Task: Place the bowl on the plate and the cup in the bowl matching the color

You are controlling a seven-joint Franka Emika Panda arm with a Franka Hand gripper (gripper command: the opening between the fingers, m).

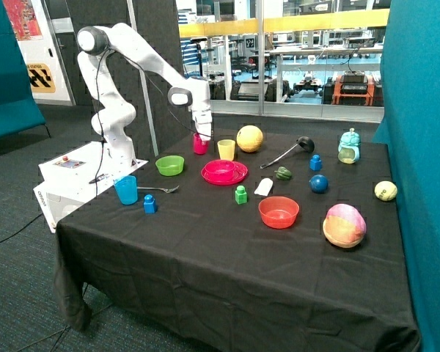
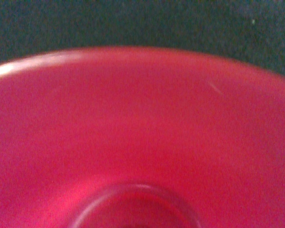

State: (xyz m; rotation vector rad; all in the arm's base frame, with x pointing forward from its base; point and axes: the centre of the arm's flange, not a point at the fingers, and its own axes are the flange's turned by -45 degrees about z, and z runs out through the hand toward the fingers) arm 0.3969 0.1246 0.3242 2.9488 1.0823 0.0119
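Note:
The pink cup [image 1: 199,146] stands upright at the back of the black table, between the green bowl and the yellow cup. My gripper [image 1: 203,136] is right down at the cup's rim, and the arm hides how it meets the cup. The wrist view is filled by the cup's pink inner wall [image 2: 142,142], with its round bottom low in the picture. The pink bowl [image 1: 221,169] sits on the pink plate [image 1: 239,178], in front of the yellow cup and a short way from the pink cup.
A yellow cup [image 1: 226,149] stands close beside the pink cup and a green bowl [image 1: 169,165] on its other side. A yellow ball [image 1: 250,138], black ladle [image 1: 293,149], blue cup [image 1: 126,189], fork [image 1: 161,189], orange-red bowl [image 1: 279,211] and small blocks lie around.

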